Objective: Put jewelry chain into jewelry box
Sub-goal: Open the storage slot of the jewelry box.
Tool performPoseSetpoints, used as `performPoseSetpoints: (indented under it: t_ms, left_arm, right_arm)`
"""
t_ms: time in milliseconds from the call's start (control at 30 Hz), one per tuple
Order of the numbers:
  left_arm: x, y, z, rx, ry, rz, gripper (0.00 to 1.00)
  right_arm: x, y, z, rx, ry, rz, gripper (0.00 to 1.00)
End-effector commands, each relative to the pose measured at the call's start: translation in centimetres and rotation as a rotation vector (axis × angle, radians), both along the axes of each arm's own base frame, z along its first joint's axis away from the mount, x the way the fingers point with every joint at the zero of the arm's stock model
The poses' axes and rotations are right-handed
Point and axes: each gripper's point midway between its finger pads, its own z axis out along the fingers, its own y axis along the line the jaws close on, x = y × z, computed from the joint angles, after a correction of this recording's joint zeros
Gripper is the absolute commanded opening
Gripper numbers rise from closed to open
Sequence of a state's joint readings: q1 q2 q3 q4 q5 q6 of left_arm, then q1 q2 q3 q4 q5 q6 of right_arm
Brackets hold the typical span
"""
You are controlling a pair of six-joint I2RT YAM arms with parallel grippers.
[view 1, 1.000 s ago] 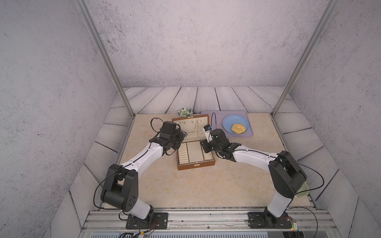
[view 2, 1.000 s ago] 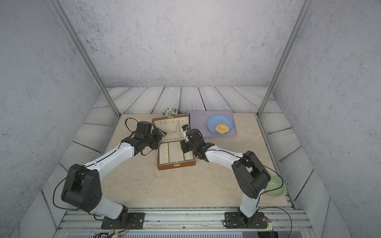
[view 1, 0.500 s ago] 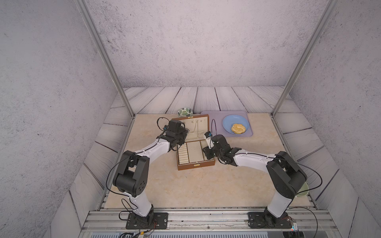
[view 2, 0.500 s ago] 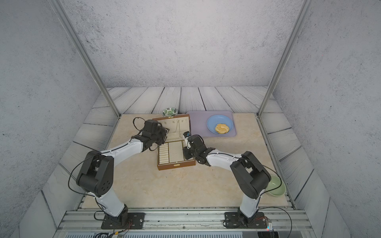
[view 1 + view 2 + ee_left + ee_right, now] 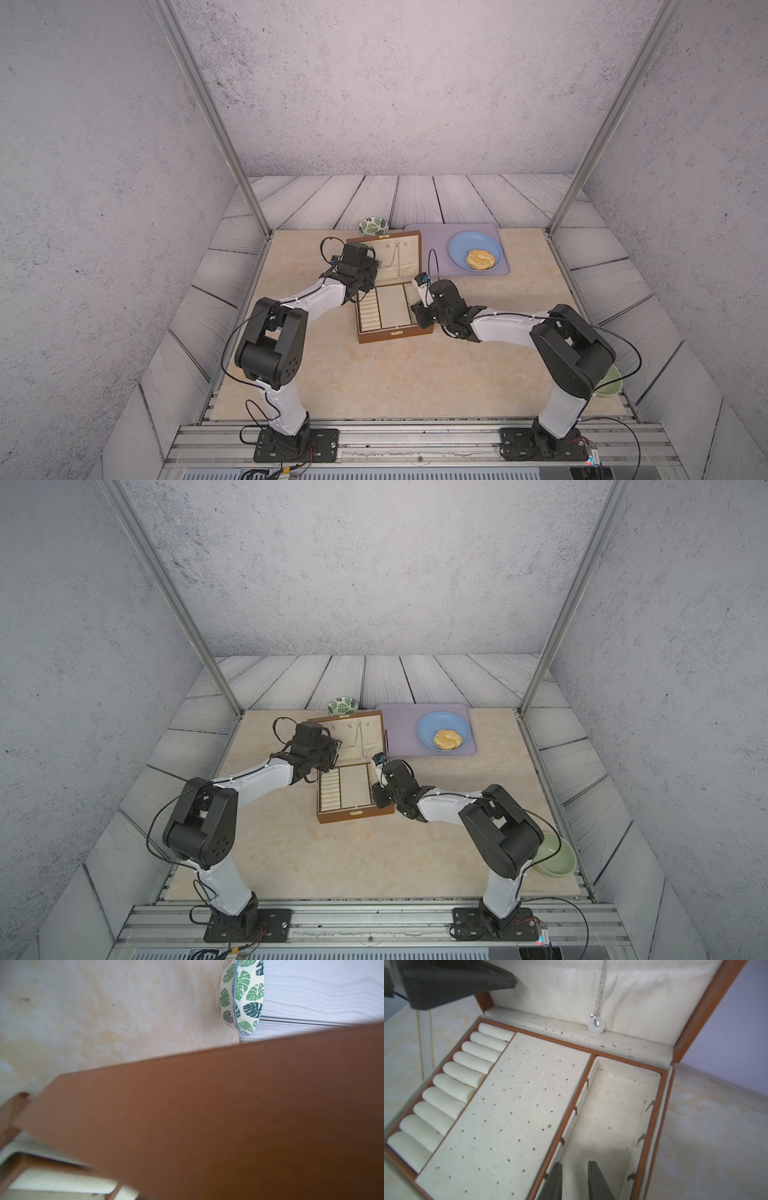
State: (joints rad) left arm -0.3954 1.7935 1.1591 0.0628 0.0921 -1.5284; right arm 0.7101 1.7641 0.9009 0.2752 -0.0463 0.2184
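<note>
Dangling jewelry chain point(image 5: 600, 987) hangs inside jewelry box point(image 5: 710, 1005) lid.

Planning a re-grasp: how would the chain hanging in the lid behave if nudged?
Probably floppy: the jewelry chain hangs limp down the jewelry box lid. Likely light and apt to swing: thin links, small white ring.

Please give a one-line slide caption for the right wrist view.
Right gripper, jaws slightly apart and empty, above the side compartment of the open jewelry box; the jewelry chain hangs inside its lid.
</note>
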Motion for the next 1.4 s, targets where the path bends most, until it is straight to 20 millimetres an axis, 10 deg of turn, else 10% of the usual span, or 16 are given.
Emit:
performPoseSetpoints:
  t_ms: [0, 700, 1100, 1367]
  left_arm:
    - [0.6, -1.4, 0.6, -0.023, -0.017, -0.013, 0.48]
    - [0.0, -1.4, -1.7, -0.027, 0.044, 0.011, 0.28]
    - [0.0, -1.2, -1.5, -0.021, 0.040, 0.010, 0.00]
    - [-1.1, -1.0, 0.4, -0.007, 0.018, 0.001, 0.00]
  right_arm:
    - [0.1, -0.2, -0.1, 0.007, -0.042, 0.012, 0.24]
    - [-0.6, 0.0, -1.1, 0.016, -0.022, 0.039, 0.23]
    - [-0.5, -0.1, -1.0, 0.015, -0.025, 0.035, 0.23]
    - [-0.4, 0.0, -0.8, 0.015, -0.027, 0.031, 0.23]
